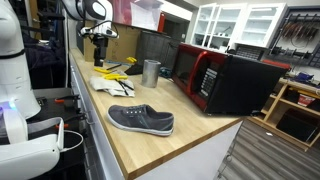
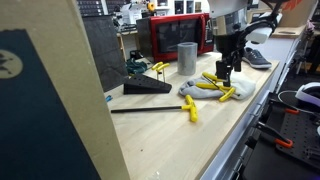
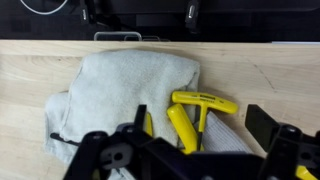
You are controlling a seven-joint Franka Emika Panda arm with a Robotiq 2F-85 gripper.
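The pincer (image 3: 186, 152) hangs over the pale cloth (image 3: 112, 84), its jaws spread wide and gripping nothing. The yellow-handled tools (image 3: 201, 106) lie on the cloth, directly under the gap between the jaws; in both exterior views (image 1: 101, 60) (image 2: 228, 74) the tips stand just above them. The cloth rests on the wooden tabletop (image 1: 195, 118). A metal cup (image 1: 151, 72) stands near the cloth, and a grey shoe (image 1: 140, 119) lies farther from the cloth.

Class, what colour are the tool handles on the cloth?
Yellow T-shaped tool handles, clearest in the wrist view.
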